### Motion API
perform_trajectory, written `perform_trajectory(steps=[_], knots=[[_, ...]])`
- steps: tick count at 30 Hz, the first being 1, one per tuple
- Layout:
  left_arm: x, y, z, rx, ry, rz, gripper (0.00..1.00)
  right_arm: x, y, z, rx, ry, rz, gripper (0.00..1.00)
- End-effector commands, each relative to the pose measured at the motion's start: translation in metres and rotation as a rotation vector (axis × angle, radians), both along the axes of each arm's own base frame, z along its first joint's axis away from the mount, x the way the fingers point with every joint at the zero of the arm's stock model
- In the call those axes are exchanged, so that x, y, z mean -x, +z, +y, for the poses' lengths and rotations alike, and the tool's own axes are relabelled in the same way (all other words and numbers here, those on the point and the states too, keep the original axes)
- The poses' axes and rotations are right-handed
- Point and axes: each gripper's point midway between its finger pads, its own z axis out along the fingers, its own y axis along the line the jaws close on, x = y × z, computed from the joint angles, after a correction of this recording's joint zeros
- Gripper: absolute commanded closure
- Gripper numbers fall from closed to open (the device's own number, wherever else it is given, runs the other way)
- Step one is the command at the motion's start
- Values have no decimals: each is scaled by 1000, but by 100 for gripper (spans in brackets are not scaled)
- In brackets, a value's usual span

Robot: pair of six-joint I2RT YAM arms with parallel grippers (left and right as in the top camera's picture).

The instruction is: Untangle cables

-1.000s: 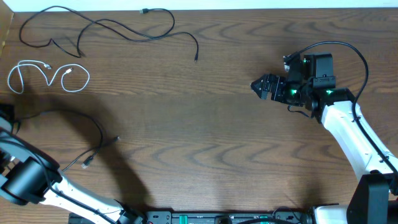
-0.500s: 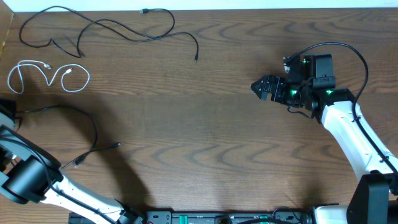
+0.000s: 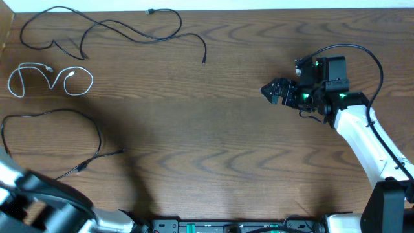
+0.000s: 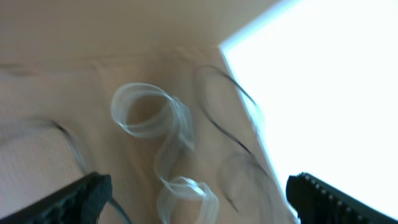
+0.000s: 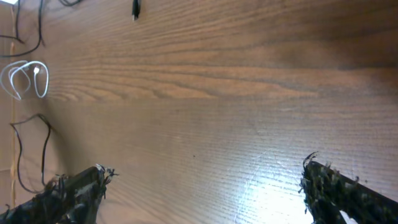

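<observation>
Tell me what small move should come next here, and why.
Probably draw the left gripper back to rest rather than grasp anything. The white cable, the upper black cable and the lower black cable lie apart, with none crossing another. The right gripper and the left one are both open and empty.

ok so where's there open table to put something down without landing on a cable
The widest bare patch is the middle of the table, between the lower black cable and the right gripper. It is crowded on the left side, where the upper black cable, the white cable and the lower one lie close together.
</observation>
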Motion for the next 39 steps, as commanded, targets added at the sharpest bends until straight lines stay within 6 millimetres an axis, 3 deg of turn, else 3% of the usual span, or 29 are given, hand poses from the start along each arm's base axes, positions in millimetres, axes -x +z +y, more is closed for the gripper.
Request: perform_trajectory(steps=[1,8,14,19,30,35,39], knots=[[-8,43,-93,179,-323,-143,4,-1,13,-3,-46,-6,-15,1],[12,68,-195,23,-605,-37,4,13,56,-39,-38,-76,-96,1],[34,91,-266,-69,-755,-14,4,54,91,-61,15,-102,-151,1],[67,104,-315,-155,-887,-2,4,91,121,-72,90,-154,-229,1],[149,134,-383,-389,-1011,-69,4,171,165,-114,302,-369,-431,1],[177,142,-402,-448,-1025,-111,4,176,170,-127,356,-434,-459,1],[189,139,-419,-435,-1101,-123,4,171,169,-129,362,-438,-451,1]])
